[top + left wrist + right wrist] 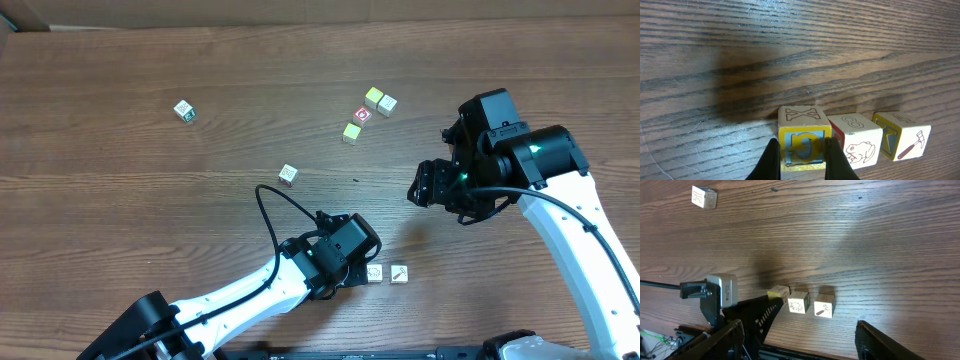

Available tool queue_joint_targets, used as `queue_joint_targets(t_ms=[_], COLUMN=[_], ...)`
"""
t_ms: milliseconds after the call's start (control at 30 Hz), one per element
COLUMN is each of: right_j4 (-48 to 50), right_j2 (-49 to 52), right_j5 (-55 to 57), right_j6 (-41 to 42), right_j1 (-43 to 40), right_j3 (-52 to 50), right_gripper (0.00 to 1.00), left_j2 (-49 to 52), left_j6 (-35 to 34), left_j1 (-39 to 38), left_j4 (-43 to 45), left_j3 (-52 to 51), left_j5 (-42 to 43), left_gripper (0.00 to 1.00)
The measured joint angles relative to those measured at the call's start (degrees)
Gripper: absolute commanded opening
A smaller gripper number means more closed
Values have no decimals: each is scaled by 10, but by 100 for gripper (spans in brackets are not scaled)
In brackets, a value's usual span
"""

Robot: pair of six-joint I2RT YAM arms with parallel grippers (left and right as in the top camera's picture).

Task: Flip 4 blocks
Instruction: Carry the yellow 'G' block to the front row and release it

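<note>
The block with an X on top (pixel 801 115) sits near the 6 o'clock edge of the table (pixel 120 200), its yellow lettered face turned to the left wrist camera. The left pincer (pixel 801 146) is closed tight on it, one finger on each side face. Whether the block rests on the wood or hangs just off it cannot be told. At its 3 o'clock stands the frog block (pixel 856 142), so close that the two seem to touch. A little further toward 3 o'clock is the hammer block (pixel 905 142), with a narrow gap between it and the frog block. Seen from overhead, a loose cream block (pixel 288 174) lies at 11 o'clock from the left pincer, well apart from the row. Toward 12 o'clock, further up the table, is a small cluster: a red-faced cube (pixel 363 115), two yellow-green-faced cubes (pixel 352 132) and one pale cube (pixel 380 100) just beside them. A lone cube (pixel 183 110) lies far off at 10 o'clock. The right pincer (pixel 420 187) hovers at 2 o'clock from the row, its jaws spread wide with nothing between them.
</note>
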Motion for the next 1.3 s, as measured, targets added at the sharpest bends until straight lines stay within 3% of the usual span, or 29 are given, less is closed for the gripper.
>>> queue_joint_targets(t_ms=[933, 1167, 1300], right_j4=[-7, -6, -6], right_j2=[0, 0, 0], right_j5=[0, 0, 0], right_j6=[0, 0, 0], right_j1=[0, 0, 0], right_j3=[0, 0, 0], right_gripper=[72, 72, 72], left_j2=[2, 4, 12], left_j6=[-30, -41, -43], left_j1=[-28, -28, -28], left_j4=[0, -6, -9], left_j3=[1, 1, 0], left_j5=[6, 12, 16], left_gripper=[4, 31, 31])
